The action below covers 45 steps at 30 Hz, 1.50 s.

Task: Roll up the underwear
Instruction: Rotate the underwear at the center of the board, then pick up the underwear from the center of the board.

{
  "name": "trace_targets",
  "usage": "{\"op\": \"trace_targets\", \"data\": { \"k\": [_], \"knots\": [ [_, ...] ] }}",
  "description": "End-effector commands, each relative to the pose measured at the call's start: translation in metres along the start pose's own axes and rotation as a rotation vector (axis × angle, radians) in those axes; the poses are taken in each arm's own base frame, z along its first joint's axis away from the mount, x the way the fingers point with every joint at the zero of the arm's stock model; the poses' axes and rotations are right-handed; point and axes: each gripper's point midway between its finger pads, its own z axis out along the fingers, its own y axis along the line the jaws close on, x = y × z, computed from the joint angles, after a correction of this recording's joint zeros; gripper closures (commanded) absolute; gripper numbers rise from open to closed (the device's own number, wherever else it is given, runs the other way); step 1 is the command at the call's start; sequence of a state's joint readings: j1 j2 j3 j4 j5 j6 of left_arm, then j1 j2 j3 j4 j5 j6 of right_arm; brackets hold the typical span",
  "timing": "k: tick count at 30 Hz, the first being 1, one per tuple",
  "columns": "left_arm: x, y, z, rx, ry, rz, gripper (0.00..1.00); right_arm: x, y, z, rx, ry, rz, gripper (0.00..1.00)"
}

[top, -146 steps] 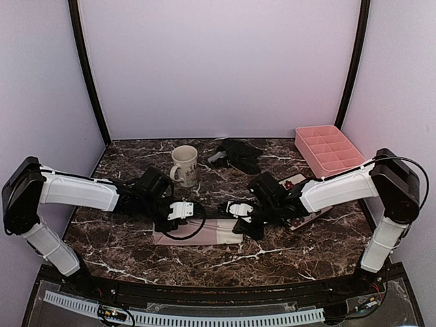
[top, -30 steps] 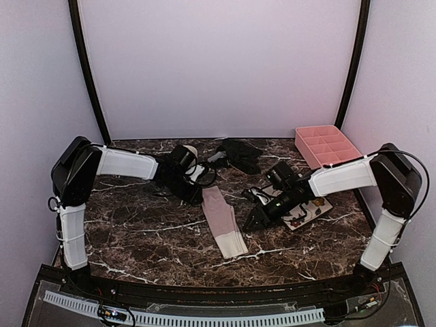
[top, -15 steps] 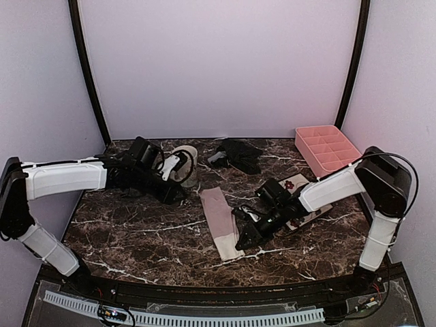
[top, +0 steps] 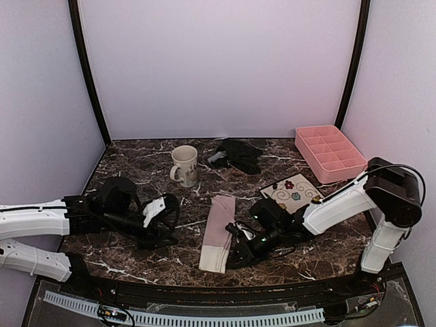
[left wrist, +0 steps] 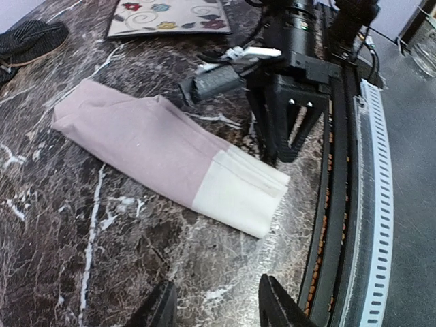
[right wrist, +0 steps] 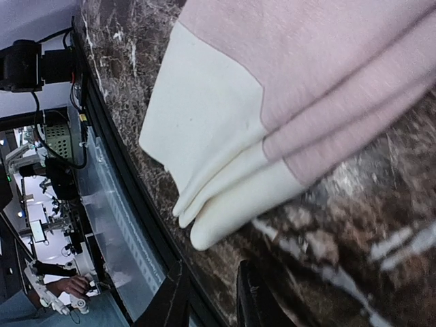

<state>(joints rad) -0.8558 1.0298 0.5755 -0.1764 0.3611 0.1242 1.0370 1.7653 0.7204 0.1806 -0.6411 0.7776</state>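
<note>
**Handling.** The pink underwear (top: 219,228) lies flat on the counter (top: 136,252) between the two tools, folded lengthwise into a narrow strip of several layers. Its white band (left wrist: 238,197) is just beside the right tool (top: 238,251), and its pink end points away from both tools. Judge it as light, soft and limp. It has no stiffness, so the layers are likely to slide over each other or unfold if lifted by one corner. Take hold at the white band, pinching all the stacked edges together, and roll from there toward the pink end. The black underwear (top: 238,155) is smaller. It lies crumpled far beyond both tools, at the back of the counter. Expect the same softness. It probably needs flattening first.

**Tools.** The right tool stands low at the counter with its jaws a little apart and nothing between them. The left tool (top: 163,211) is on the other side of the strip, near it, with its jaws apart and empty.

**Room and surface.** Plain pale walls (top: 218,68) enclose three sides. The counter is dark veined marble and looks smooth, so thin cloth may skid rather than roll. Beyond the right tool sit a pink tray (top: 329,153) and a plate (top: 293,193). A mug (top: 184,165) stands beyond the left tool.
</note>
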Motion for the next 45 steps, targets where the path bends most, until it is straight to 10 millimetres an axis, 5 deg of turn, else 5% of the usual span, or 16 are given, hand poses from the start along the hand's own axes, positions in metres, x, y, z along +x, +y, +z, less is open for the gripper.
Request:
{"op": "trace_targets", "data": {
  "k": [1, 4, 7, 13, 19, 23, 28, 45],
  "knots": [
    [-0.009, -0.021, 0.001, 0.076, -0.079, 0.178, 0.56, -0.005, 0.017, -0.028, 0.006, -0.093, 0.026, 0.75],
    [-0.004, -0.026, 0.011, 0.079, -0.027, 0.279, 0.55, -0.016, 0.042, -0.042, -0.022, -0.121, -0.002, 0.75],
    [0.005, -0.032, 0.021, 0.097, 0.009, 0.385, 0.55, -0.048, 0.055, -0.044, 0.011, -0.203, -0.115, 0.67],
    [0.015, -0.048, 0.04, 0.128, 0.034, 0.54, 0.56, -0.07, 0.059, -0.004, -0.032, -0.112, -0.163, 0.71],
    [0.025, -0.051, 0.052, 0.142, 0.068, 0.61, 0.56, -0.047, 0.023, 0.02, -0.007, 0.0, -0.148, 0.74],
    [0.025, -0.055, 0.065, 0.16, 0.073, 0.637, 0.59, -0.028, -0.011, 0.016, 0.054, 0.041, -0.104, 0.77],
    [0.031, -0.062, 0.084, 0.204, 0.073, 0.671, 0.62, -0.015, -0.028, 0.013, 0.086, 0.088, -0.104, 0.79],
    [0.032, -0.076, 0.116, 0.212, 0.05, 0.751, 0.65, -0.006, -0.036, 0.016, 0.089, 0.132, -0.113, 0.91]
  ]
}}
